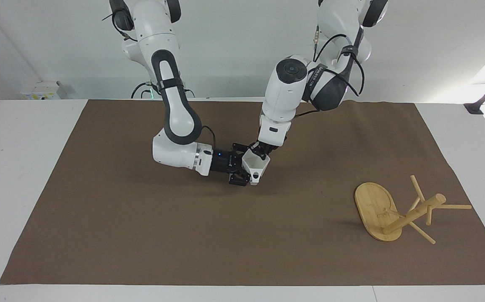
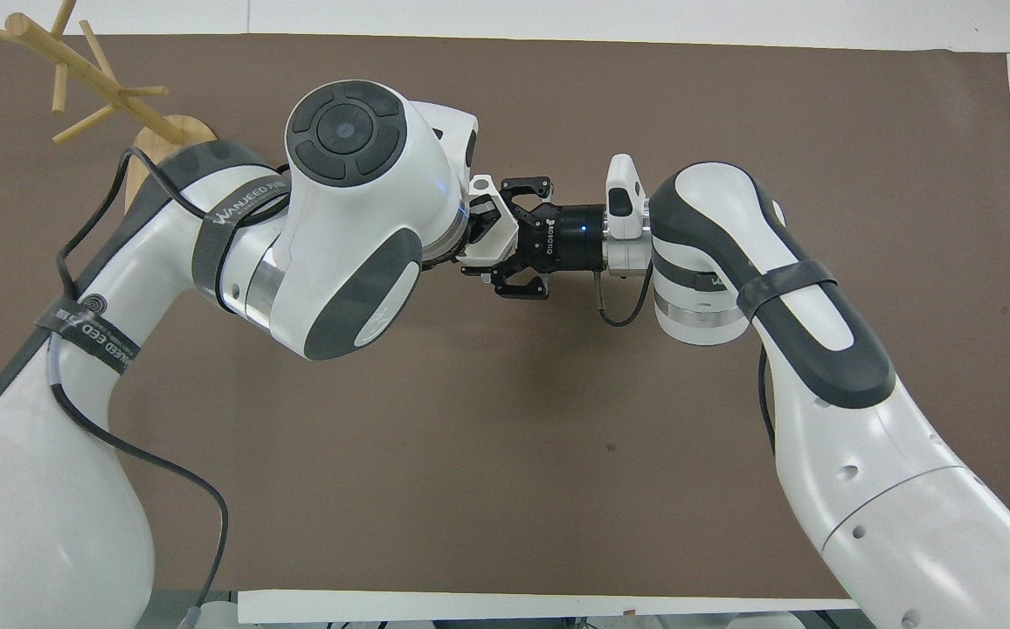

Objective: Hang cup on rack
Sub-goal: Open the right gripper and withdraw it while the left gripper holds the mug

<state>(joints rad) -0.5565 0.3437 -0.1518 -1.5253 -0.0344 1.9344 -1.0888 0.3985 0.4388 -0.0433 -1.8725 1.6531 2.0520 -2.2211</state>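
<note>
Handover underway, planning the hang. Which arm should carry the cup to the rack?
Left. The left gripper is shut on the cup's rim, and the rack stands toward the left arm's end of the table. The right gripper also grips the cup and probably needs to let go first.

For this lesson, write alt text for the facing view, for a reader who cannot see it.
Both grippers are shut on a white faceted cup held above a brown mat: the right gripper from the side, the left gripper at its rim. A bamboo mug rack stands toward the left arm's end.
</note>
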